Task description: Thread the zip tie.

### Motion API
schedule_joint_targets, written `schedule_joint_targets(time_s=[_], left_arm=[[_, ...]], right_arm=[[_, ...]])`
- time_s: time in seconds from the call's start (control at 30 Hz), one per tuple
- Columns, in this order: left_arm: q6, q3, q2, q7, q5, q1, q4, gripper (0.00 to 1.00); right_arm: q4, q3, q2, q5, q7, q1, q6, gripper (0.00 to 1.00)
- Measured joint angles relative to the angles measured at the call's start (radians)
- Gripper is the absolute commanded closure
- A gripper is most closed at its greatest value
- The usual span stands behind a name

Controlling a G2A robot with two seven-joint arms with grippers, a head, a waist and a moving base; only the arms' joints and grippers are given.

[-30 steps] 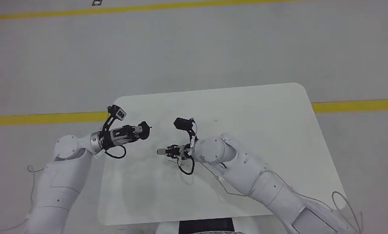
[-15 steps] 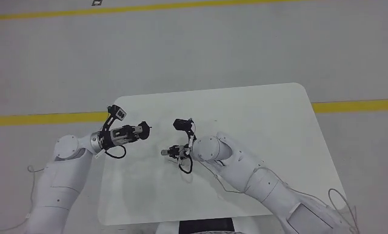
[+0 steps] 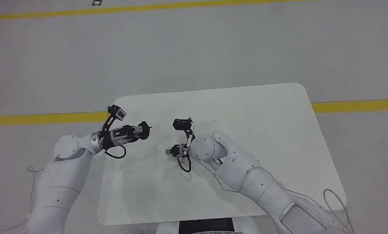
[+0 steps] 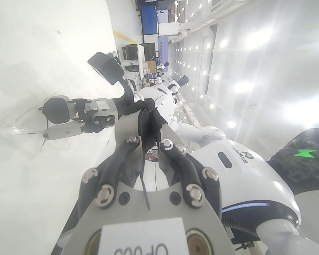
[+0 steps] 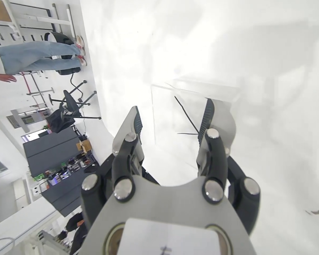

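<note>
My left gripper point(image 4: 148, 119) is shut on a black zip tie point(image 4: 144, 179), whose thin tail runs back toward the wrist. In the top view this gripper point(image 3: 146, 128) hangs over the left part of the white table point(image 3: 260, 119). My right gripper point(image 5: 172, 120) stands open just above a clear plastic box point(image 5: 196, 91) on the table. Two thin black zip ties point(image 5: 186, 116) lie in that box, beside one of the fingers point(image 5: 208, 116). From above, the right gripper point(image 3: 171, 151) is a short way right of the left one. The left wrist view has the right gripper point(image 4: 46, 122) at the box.
The table's left edge and rounded corner point(image 3: 118, 103) lie close behind the left gripper. A small dark speck point(image 5: 313, 212) marks the tabletop near the right gripper. Grey floor with yellow lines point(image 3: 182, 5) surrounds the table.
The right gripper has shifted slightly to the right in the top view as its arm drew in. The left arm has kept still with the zip tie.
</note>
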Motion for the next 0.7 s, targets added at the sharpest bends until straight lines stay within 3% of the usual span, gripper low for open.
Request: schedule_joint_targets(time_s=[0.17,0.4,0.7], left_arm=[[0.0,0.0,0.0,0.0,0.0,0.0,0.0,1.0],[0.0,0.0,0.0,0.0,0.0,0.0,0.0,1.0],[0.0,0.0,0.0,0.0,0.0,0.0,0.0,1.0]], right_arm=[[-0.018,0.022,-0.021,-0.115,0.035,-0.022,0.0,0.54],[-0.052,0.077,-0.052,-0.189,0.094,-0.061,0.0,0.53],[-0.108,0.13,-0.083,-0.316,0.162,-0.115,0.0,0.6]])
